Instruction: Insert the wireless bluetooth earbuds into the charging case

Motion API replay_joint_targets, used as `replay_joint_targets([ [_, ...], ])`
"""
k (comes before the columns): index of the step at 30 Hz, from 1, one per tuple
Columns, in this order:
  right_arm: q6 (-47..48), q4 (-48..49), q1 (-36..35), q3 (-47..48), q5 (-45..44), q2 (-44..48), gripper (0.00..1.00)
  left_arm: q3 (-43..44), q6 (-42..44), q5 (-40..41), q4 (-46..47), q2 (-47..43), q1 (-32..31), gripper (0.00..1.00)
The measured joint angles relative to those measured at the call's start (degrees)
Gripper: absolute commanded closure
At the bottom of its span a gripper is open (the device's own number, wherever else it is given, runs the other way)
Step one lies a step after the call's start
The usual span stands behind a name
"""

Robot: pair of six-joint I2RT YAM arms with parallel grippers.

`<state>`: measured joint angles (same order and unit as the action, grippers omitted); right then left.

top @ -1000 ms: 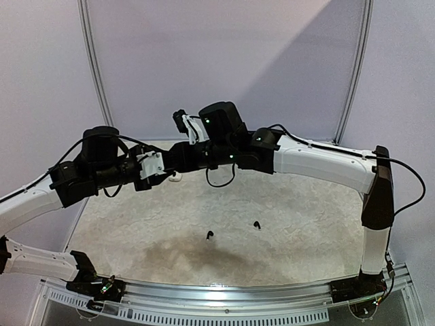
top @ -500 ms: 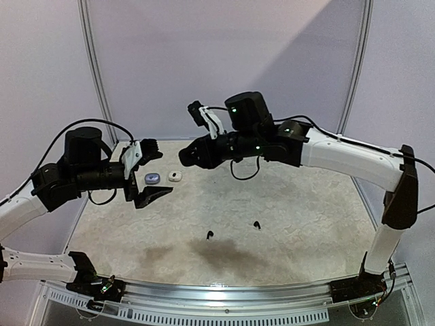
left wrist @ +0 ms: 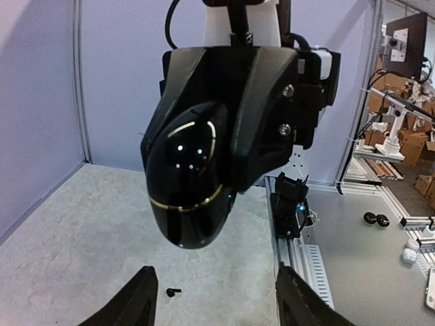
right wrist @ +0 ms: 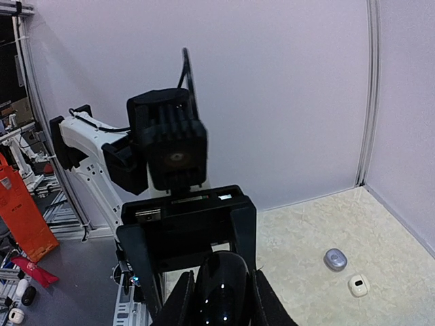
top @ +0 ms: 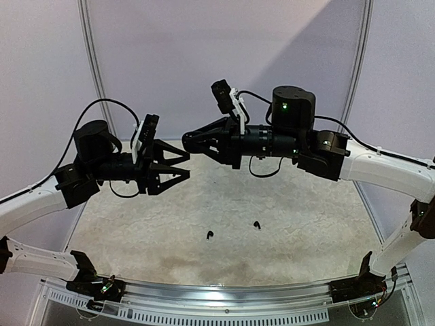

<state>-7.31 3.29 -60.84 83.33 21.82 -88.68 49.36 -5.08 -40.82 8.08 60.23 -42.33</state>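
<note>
1. Top external view:
   - The left gripper (top: 182,166) is seen raised above the table (top: 306,224) on the left, jaws spread in a wide V, with nothing held or touched.
   - The right gripper (top: 192,140) is held just beyond and to the right of it, tips apart from the left's.
   - What the right gripper pinches is too dark to be made out here.
   - A black earbud (top: 209,236) is found on the table near the middle. A second black earbud (top: 257,225) lies to its right and slightly farther back, apart from it.
2. Left wrist view:
   - The hidden item is shown clearly: a black charging case (left wrist: 190,183), glossy and pebble-shaped with a thin gold seam line, is clamped from both sides by the right gripper's fingers (left wrist: 262,115).
   - The left gripper's own fingers (left wrist: 132,305) are seen spread and empty below it.
   - One black earbud (left wrist: 172,293) is seen on the table between them (which of the two cannot be told).
3. Right wrist view:
   - The black charging case (right wrist: 221,288) is seen pinched between the right gripper's fingertips.
   - A grey case (right wrist: 335,259) and a white case (right wrist: 357,285), covered in the top view, are shown lying side by side on the table, not touching.
</note>
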Motion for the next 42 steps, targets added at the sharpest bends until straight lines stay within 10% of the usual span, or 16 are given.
replay_joint_targets([
  [25, 1.1, 4.9, -0.7, -1.6, 1.4, 0.3, 1.0, -0.1, -7.5, 0.0, 11.8, 1.3, -1.4, 0.65],
  [37, 0.3, 5.0, -0.7, -1.6, 3.4, 0.1, 1.0, -0.1, -8.0, 0.3, 11.6, 1.3, -1.4, 1.0],
  [42, -0.2, 5.6, -0.7, -2.0, 3.5, -0.1, 1.0, -0.1, -7.9, 0.2, 11.1, 1.2, -1.4, 1.0],
])
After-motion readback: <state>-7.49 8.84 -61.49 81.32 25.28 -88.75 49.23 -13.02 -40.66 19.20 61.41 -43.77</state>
